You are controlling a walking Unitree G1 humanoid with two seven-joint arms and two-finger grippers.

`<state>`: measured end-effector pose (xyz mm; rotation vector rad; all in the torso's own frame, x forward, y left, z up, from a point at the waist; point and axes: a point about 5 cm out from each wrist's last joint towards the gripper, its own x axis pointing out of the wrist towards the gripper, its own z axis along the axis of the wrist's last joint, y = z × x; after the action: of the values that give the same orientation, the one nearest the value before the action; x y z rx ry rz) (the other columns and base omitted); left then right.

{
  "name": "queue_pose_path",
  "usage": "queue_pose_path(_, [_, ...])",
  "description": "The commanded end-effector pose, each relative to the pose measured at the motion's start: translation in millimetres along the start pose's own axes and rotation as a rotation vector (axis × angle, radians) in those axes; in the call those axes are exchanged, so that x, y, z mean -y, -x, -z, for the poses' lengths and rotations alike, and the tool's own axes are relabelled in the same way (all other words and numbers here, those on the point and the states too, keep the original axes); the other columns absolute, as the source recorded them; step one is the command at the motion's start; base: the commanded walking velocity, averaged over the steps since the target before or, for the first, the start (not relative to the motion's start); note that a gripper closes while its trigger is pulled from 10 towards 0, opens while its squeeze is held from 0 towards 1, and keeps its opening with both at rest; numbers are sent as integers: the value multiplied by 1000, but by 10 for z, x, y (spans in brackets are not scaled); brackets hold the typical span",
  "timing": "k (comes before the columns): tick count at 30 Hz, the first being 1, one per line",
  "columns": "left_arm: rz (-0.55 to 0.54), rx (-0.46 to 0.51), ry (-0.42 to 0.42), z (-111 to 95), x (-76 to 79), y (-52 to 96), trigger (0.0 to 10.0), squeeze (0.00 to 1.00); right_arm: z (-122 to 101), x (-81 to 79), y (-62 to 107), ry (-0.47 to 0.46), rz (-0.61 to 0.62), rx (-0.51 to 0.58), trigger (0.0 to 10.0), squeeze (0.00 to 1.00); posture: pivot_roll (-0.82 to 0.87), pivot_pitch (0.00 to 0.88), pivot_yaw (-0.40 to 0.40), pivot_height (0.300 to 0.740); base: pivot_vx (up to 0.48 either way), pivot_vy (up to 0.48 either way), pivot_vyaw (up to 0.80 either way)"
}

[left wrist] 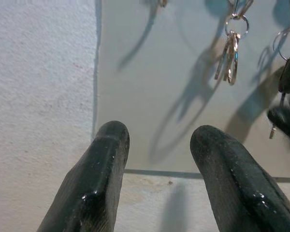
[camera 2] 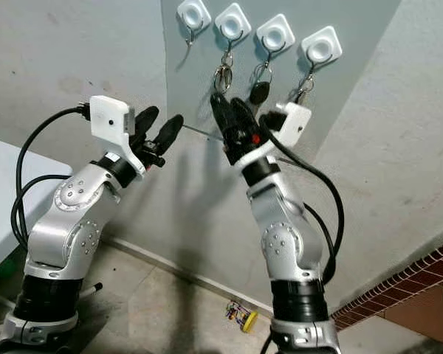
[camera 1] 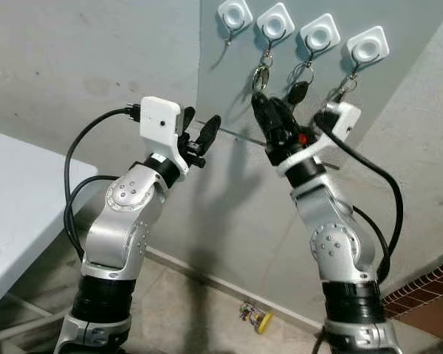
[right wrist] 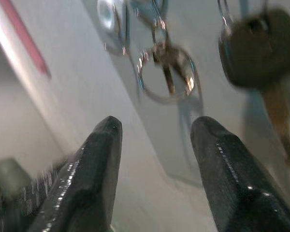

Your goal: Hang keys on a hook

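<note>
Silver keys (camera 1: 262,76) on a ring hang from the second hook (camera 1: 275,23), at 12 o'clock of the spread, empty right pincer (camera 1: 272,118); left pincer (camera 1: 199,129) spread, black fob (camera 1: 298,91) beside.

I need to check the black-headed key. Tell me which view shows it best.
The right wrist view: the black-headed key hangs with head and blade in sight from the third hook. In the left eye view the gripper hides its blade. The right eye view matches. The right wrist view shows it big but blurred; the left wrist view cuts it at the edge.

A white counter (camera 1: 15,214) juts in at the left, near the grey wall (camera 1: 74,59). On the floor (camera 1: 192,310), close to the skirting, lies a small yellow object (camera 1: 260,321). Red brickwork (camera 1: 428,284) shows at far right.
</note>
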<state>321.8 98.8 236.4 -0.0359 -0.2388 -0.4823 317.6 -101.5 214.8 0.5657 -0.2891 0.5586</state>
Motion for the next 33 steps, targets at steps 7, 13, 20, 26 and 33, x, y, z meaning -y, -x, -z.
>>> queue_pose_path(7, [-30,-21,11,91,-11,3,10000,0,56,152,196,67,34,-49,10000,1000,41,82,-62,740,0,0,0])
queue_pose_path(13, [-90,-45,1,227,-49,77,10000,0,126,287,371,120,95,-87,10000,1000,35,79,-58,740,0,0,0])
queue_pose_path(20, [-131,-56,4,313,-108,135,10000,0,123,384,425,239,178,-81,10000,1000,30,66,-55,740,0,0,0])
queue_pose_path(26, [-152,-23,-67,377,-132,172,10000,0,180,397,483,250,156,-113,10000,0,27,60,-56,740,0,0,0])
queue_pose_path(33, [-146,-186,-120,929,-129,350,10000,0,430,622,706,293,245,-207,10000,0,24,53,-50,740,0,0,0])
